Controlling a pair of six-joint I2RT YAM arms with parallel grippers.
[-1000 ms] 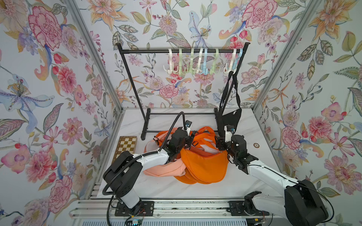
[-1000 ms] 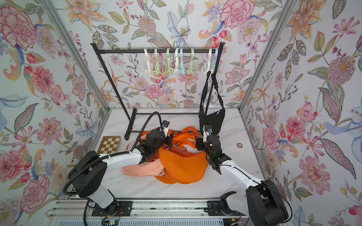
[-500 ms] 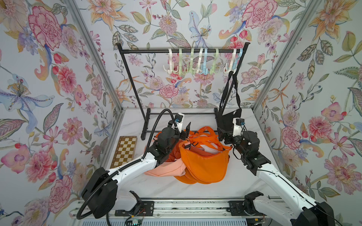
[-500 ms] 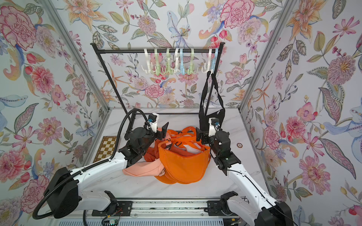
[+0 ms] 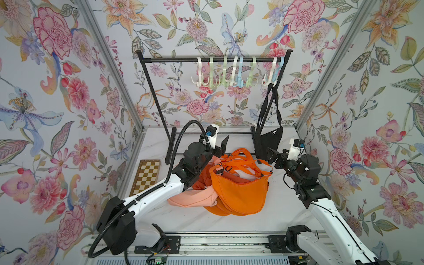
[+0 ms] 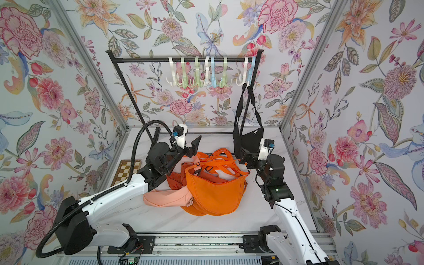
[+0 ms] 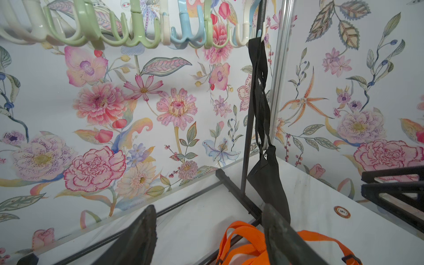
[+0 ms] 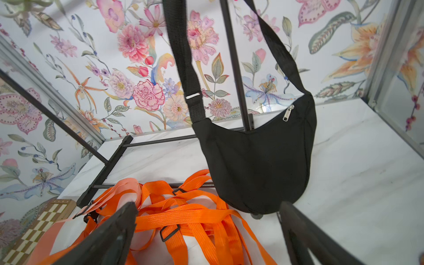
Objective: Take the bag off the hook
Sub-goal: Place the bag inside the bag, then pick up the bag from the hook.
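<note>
approach step: the black fabric crossbody bag (image 8: 257, 160) hangs from the pale blue plastic hook (image 5: 279, 68), just ahead of the spread, empty right gripper (image 8: 206, 208); the left gripper (image 7: 207, 210) is spread too. next likely: pinch the strap (image 8: 183, 57) higher up, lift it off.

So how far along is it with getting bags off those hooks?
Mostly done: several orange bags and a peach bag lie piled on the table. In hand: nothing; the left gripper and right gripper are both open, the right one facing the black bag. To do: that black bag still hangs from a hook at the rail's end.
</note>
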